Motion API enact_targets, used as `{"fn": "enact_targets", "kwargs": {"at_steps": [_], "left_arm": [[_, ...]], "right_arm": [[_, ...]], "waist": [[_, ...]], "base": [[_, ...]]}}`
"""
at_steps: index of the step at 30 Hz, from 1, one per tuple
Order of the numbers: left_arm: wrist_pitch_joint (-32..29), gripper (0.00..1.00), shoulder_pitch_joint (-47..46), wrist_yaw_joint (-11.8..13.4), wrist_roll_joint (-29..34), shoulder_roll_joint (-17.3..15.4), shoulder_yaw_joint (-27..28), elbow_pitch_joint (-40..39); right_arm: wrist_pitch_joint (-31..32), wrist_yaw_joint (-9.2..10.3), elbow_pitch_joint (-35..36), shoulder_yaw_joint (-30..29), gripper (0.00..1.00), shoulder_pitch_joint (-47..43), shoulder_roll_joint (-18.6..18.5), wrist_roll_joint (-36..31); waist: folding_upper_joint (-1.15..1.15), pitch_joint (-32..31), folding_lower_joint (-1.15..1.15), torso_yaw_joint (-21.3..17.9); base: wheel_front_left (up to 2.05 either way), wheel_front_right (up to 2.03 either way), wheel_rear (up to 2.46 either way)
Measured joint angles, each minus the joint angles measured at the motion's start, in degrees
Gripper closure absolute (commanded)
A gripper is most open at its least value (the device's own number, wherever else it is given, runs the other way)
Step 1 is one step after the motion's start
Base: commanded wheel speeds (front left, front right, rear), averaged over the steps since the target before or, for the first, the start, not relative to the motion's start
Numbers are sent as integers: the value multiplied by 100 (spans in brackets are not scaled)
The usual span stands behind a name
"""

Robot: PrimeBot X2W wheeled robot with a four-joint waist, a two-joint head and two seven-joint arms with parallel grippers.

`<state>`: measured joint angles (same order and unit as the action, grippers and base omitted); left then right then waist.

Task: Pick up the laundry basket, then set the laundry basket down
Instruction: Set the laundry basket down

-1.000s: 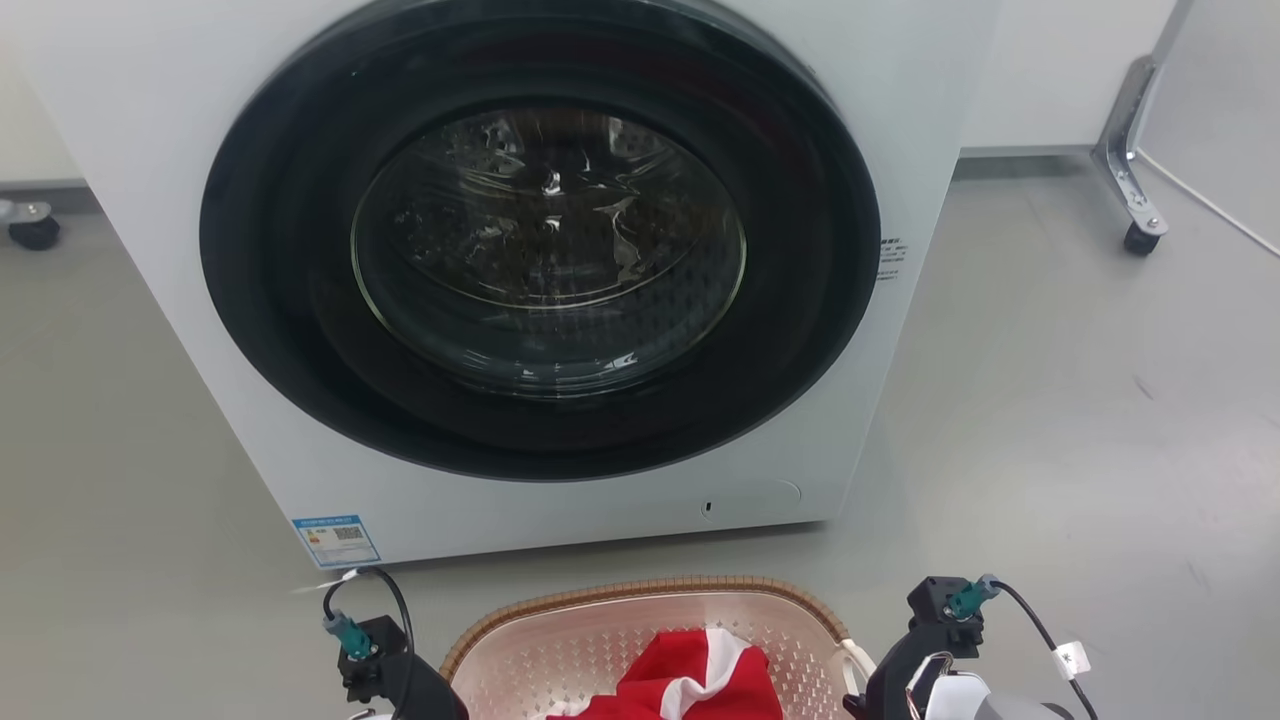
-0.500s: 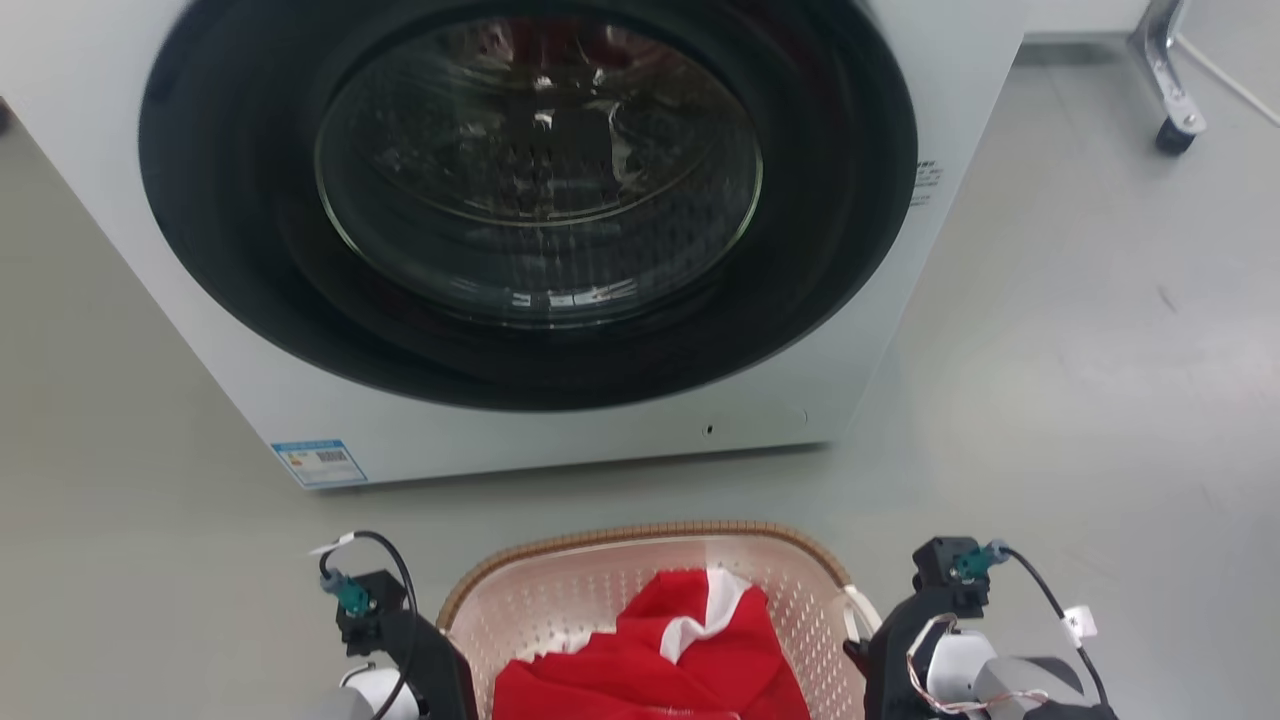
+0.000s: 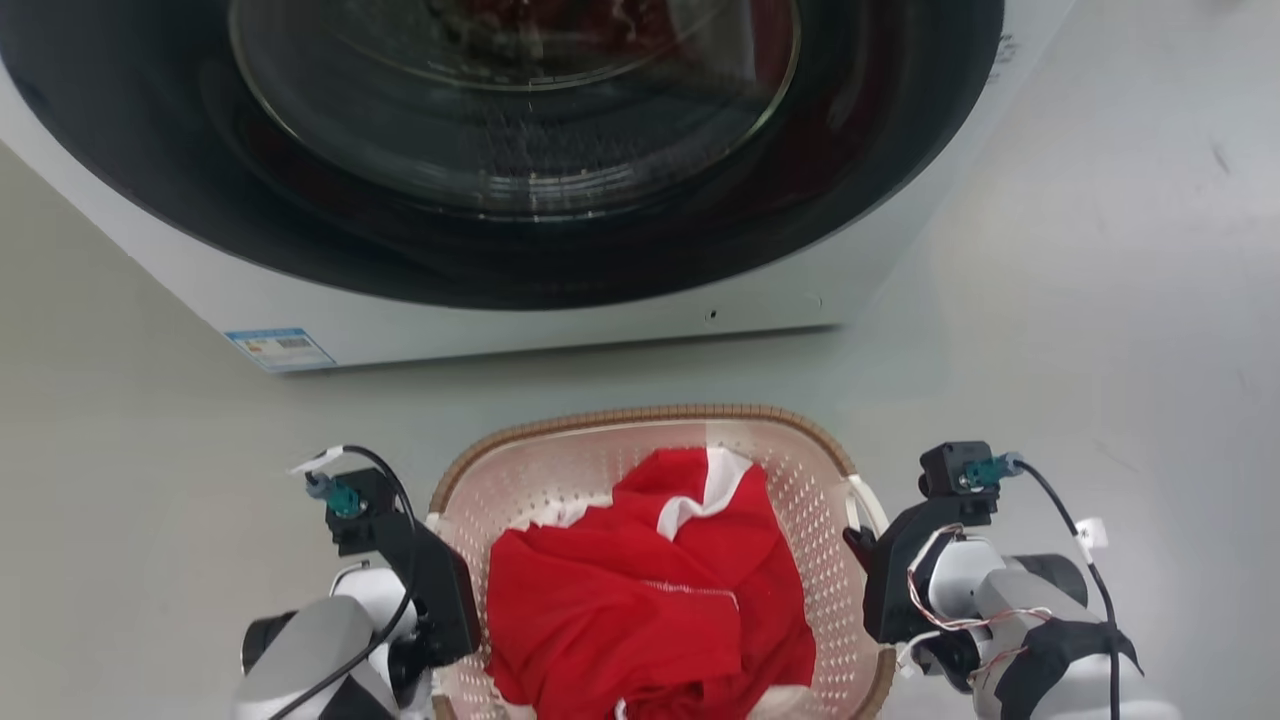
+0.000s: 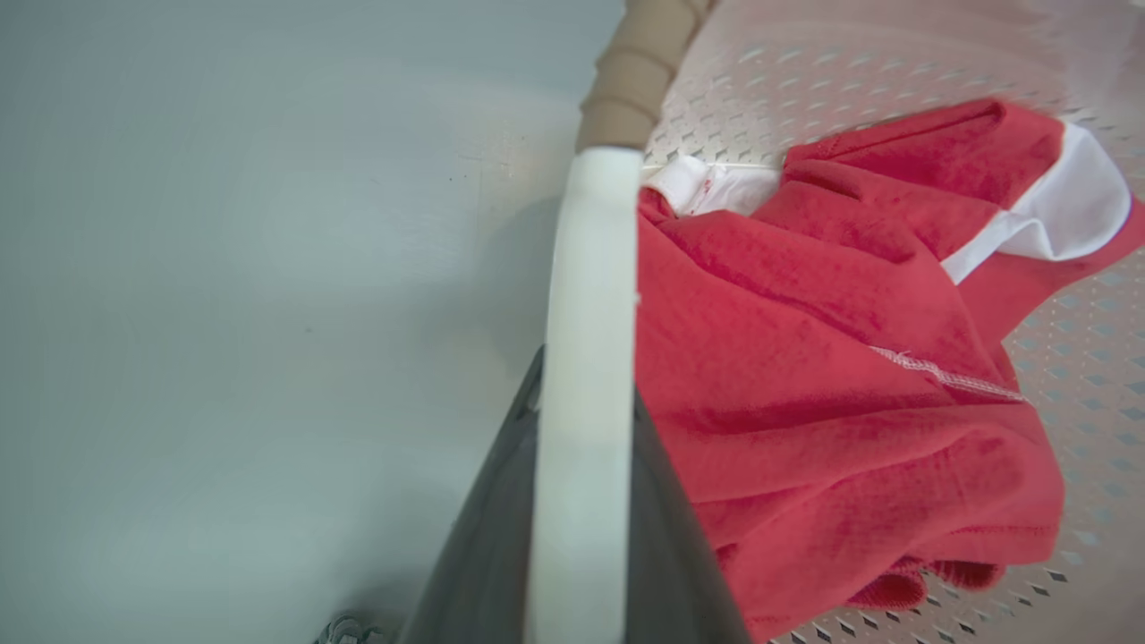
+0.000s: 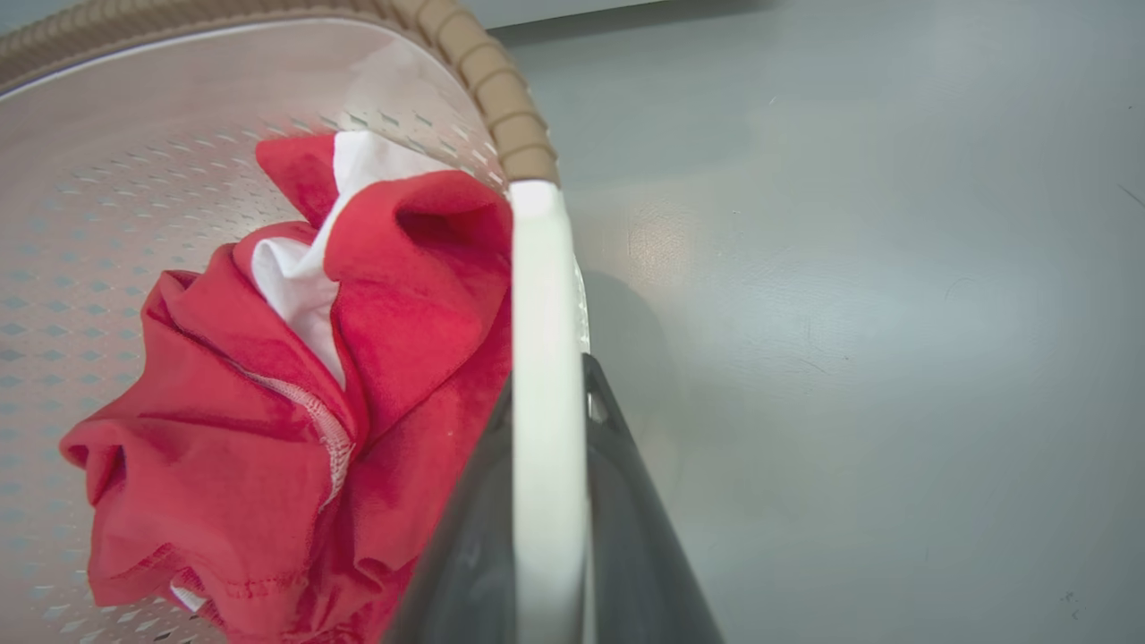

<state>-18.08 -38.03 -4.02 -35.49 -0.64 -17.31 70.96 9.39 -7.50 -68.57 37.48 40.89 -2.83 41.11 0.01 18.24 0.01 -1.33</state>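
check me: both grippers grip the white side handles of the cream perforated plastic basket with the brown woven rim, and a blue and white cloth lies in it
One slip: the cloth in the cream perforated plastic basket is red and white, not blue, as the head view shows. The rest stands.

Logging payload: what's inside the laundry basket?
A crumpled red cloth garment with white trim lies inside the cream-white perforated plastic laundry basket. Whatever sits beneath the garment is covered.

Brightly lit — soft shadows
Glare on the washer door (image 3: 520, 100); blurred close to wrist lenses, bowed edges
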Motion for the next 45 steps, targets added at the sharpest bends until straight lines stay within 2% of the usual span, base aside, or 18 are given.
{"fn": "enact_targets", "kwargs": {"at_steps": [27,37,45], "left_arm": [[899,100,-1345,64,131,-123,10,-338],[1267,100,-1486,65,182,-122,3,-310],[1584,100,-1684,66,302,-115,-29,-302]], "right_arm": [[-1017,245,142,60,100,1321,-170,-356],[-1356,303,92,88,100,1512,-174,-444],[-1661,449,52,71,100,1663,-175,-494]], "waist": [[0,2329,0,102],[0,2840,-1,148],[0,3101,-1,168]], "base": [[0,0,0],[0,0,0],[0,0,0]]}}
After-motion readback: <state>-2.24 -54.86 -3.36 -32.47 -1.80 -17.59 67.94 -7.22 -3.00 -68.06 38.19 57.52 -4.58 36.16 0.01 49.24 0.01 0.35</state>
